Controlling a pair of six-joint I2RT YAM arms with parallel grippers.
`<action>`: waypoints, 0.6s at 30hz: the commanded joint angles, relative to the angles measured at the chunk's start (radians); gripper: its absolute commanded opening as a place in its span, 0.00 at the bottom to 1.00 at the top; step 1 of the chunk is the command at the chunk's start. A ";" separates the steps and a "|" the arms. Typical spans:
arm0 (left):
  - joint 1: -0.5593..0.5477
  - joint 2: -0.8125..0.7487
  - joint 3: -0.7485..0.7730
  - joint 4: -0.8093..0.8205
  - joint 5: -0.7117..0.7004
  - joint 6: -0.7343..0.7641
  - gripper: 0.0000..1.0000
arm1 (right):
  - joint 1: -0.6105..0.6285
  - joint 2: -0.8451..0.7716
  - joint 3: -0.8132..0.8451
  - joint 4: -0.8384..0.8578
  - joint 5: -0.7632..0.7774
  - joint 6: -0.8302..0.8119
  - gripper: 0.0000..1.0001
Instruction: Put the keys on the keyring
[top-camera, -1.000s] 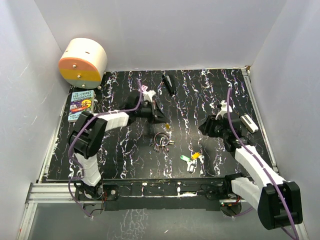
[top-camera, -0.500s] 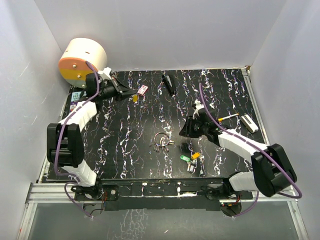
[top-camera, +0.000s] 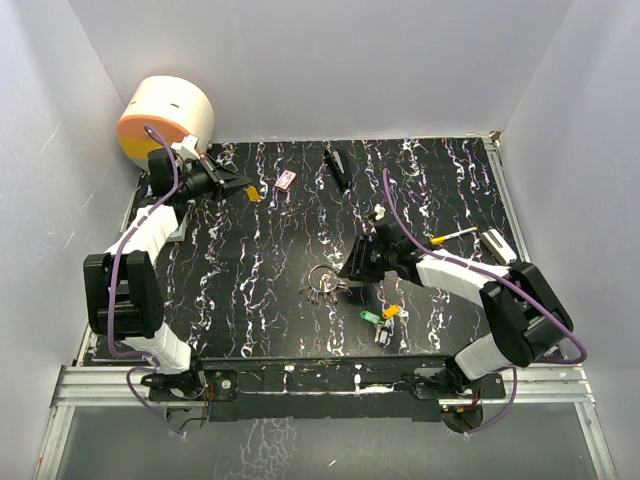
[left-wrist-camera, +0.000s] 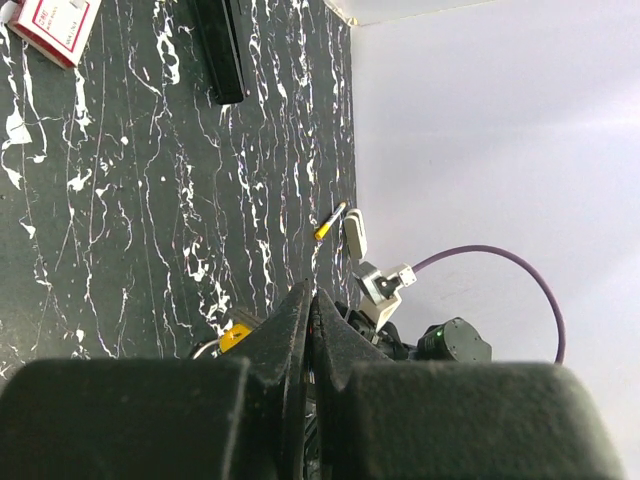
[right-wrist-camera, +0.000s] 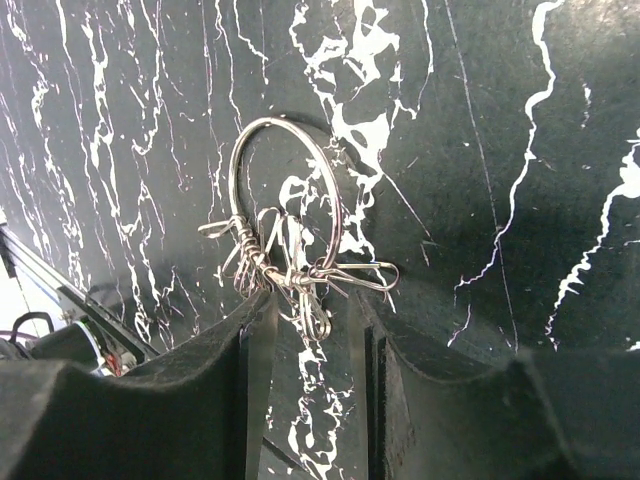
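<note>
The keyring (top-camera: 322, 280), a thin silver wire ring with a bunch of small grey metal wire loops, lies mid-table. In the right wrist view the keyring (right-wrist-camera: 285, 200) lies just ahead of my fingers. My right gripper (top-camera: 350, 268) is open, low over the table, its fingertips (right-wrist-camera: 258, 320) either side of the bunch. A green key (top-camera: 368, 317), a yellow-orange key (top-camera: 391, 311) and a white key (top-camera: 383, 333) lie near the front. My left gripper (top-camera: 243, 188) is at the far left rear, shut on another yellow-orange key (top-camera: 253, 194), which also shows in the left wrist view (left-wrist-camera: 235, 337).
A small red-and-white box (top-camera: 286, 180) and a black stick (top-camera: 337, 168) lie at the back. A round cream-and-orange box (top-camera: 168, 120) stands in the back left corner. A yellow-tipped pen (top-camera: 455, 235) and a white block (top-camera: 497, 245) lie at the right. White walls enclose the table.
My left arm has swung from mid-table to the far left rear, carrying the yellow-orange key. My right gripper has moved left, from the right side to the keyring.
</note>
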 joint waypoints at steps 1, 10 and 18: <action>0.018 -0.077 -0.017 0.025 0.028 0.003 0.00 | 0.004 -0.011 0.036 0.029 0.032 0.051 0.41; 0.037 -0.079 -0.035 0.040 0.020 0.003 0.00 | 0.006 -0.008 0.004 0.035 0.048 0.067 0.42; 0.043 -0.074 -0.045 0.055 0.017 0.000 0.00 | 0.024 0.009 -0.025 0.048 0.068 0.088 0.42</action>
